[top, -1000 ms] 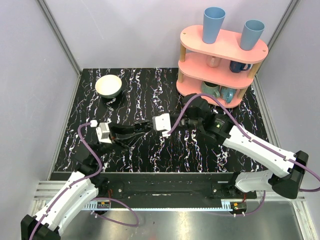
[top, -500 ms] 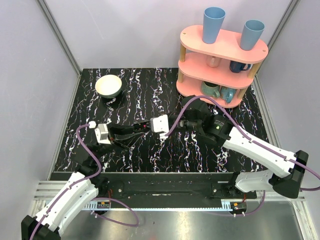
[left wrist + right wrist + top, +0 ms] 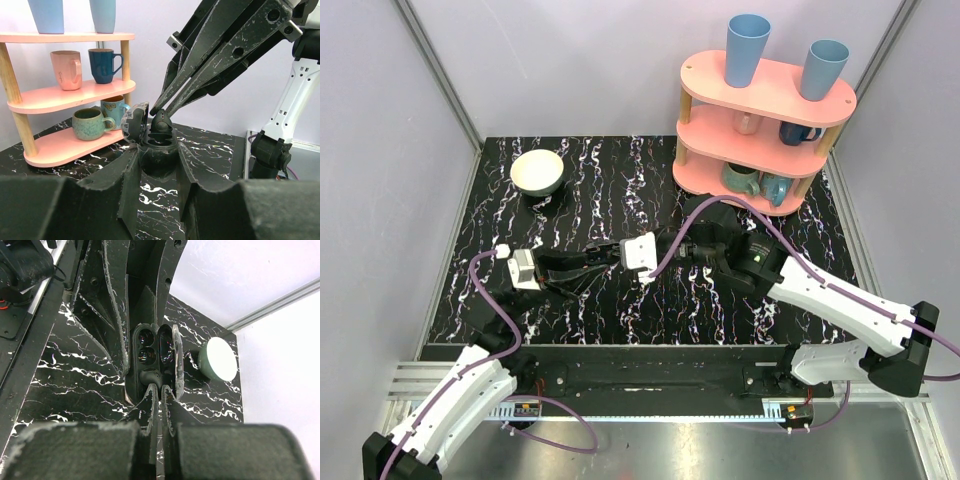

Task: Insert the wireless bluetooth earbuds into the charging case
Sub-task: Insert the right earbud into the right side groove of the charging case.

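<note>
The charging case (image 3: 159,150) is black here, not cream. It is open with its lid (image 3: 134,122) up, and my left gripper (image 3: 159,156) is shut on its body, holding it above the table. My right gripper (image 3: 160,388) is shut on one black earbud (image 3: 149,376) and holds it at the near well of the case (image 3: 150,347). The earbud (image 3: 161,122) stands partly out of the case. In the top view both grippers meet at mid-table, left gripper (image 3: 606,254) against right gripper (image 3: 619,249). No second earbud shows.
A cream bowl (image 3: 537,172) stands at the back left, also in the right wrist view (image 3: 217,358). A pink three-tier shelf (image 3: 760,120) with cups and mugs stands at the back right, also in the left wrist view (image 3: 65,95).
Both grippers have shifted slightly left and toward the near edge together, still meeting at the case. Their holds have not changed.
</note>
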